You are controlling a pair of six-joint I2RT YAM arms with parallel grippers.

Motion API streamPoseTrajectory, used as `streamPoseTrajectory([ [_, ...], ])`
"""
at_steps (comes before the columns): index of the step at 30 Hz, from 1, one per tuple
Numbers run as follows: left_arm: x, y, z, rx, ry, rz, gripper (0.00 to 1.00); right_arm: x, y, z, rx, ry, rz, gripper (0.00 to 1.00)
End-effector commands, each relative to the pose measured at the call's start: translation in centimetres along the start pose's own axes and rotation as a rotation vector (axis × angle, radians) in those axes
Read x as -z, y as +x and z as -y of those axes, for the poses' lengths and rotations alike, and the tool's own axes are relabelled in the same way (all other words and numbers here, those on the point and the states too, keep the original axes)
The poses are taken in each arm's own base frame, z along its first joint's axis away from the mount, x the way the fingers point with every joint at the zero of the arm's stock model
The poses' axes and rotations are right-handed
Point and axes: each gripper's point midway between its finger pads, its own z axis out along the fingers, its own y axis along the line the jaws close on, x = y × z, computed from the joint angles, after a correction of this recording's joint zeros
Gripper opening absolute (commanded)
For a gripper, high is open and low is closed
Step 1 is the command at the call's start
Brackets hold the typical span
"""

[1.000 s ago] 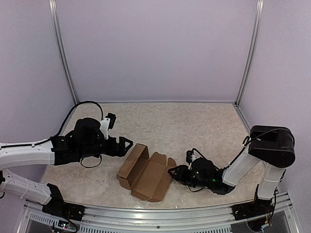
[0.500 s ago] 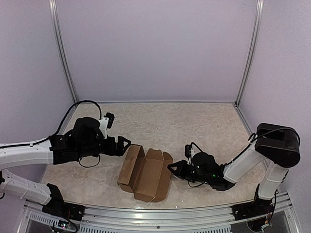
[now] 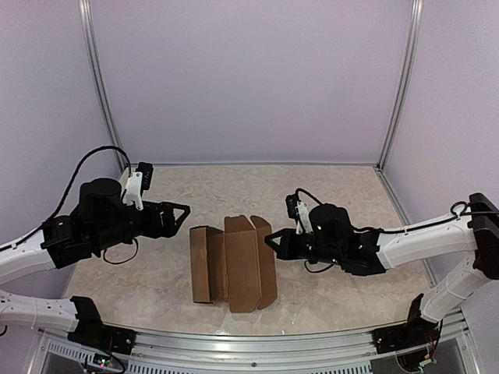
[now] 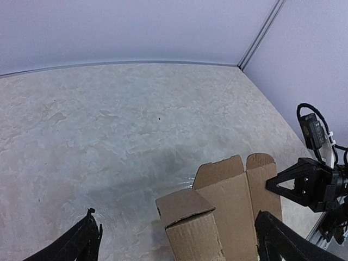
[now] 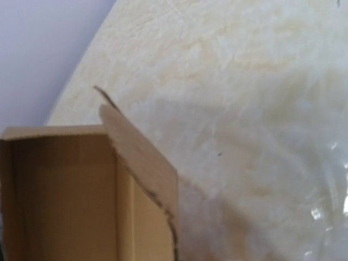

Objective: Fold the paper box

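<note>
Paper box: I see it lying on the marbled tabletop, about midway between the two arms and toward the near edge. It is plain brown cardboard, partly folded, with its long panels running away from the bases.

Box shape: from my left wrist view, the end of the box nearest that camera stands up as a short wall with a flap bent over it. Two rounded tabs stick out at the far end.

Left gripper: jaws spread wide and holding nothing. It sits just left of the box's far-left corner, apart from the cardboard.

Right gripper: jaws closed together, with the tip right at the box's right-hand panel. I cannot tell whether it pinches the cardboard edge or only touches it.

Right wrist view: the box's inside at the lower left, with one ragged-edged side wall standing up beside the bare table. My own fingers do not show here.

Surroundings: pale lilac walls on three sides.
</note>
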Motion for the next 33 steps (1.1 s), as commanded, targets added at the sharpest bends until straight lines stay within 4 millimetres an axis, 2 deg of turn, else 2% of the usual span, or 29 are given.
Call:
streamPoseTrajectory([
  [1, 2.0, -2.1, -0.2, -0.011, -0.002, 0.072, 0.96, 1.1, -0.2, 0.1, 0.251, 0.063, -0.119, 0.00],
  [6, 3.1, -2.7, -0.4, -0.015, 0.003, 0.116, 0.96, 2.3, -2.1, -2.1, 0.474, 0.066, -0.200, 0.00],
  [15, 3.0, -2.0, -0.3, -0.028, 0.018, 0.112, 0.96, 5.2, -5.7, -3.3, 0.947, 0.147, -0.313, 0.00],
  [19, 2.9, -1.8, -0.2, -0.033, 0.027, 0.114, 0.96, 5.5, -6.1, -3.8, 1.130, 0.114, -0.326, 0.00],
  [23, 2.7, -1.6, -0.2, -0.045, 0.025, 0.104, 0.96, 5.1, -6.7, -3.9, 1.265, 0.123, -0.360, 0.00],
  [26, 2.5, -1.3, -0.4, -0.051, 0.014, 0.097, 0.97, 4.2, -6.0, -3.6, 1.375, 0.104, -0.446, 0.00],
  [30, 2.3, -0.8, -0.7, -0.052, 0.006, 0.091, 0.97, 2.7, -6.0, -3.4, 1.472, 0.159, -0.493, 0.00],
  [33, 2.2, -0.4, -1.0, -0.053, -0.002, 0.085, 0.97, 1.6, -5.2, -3.4, 1.542, 0.157, -0.526, 0.00],
])
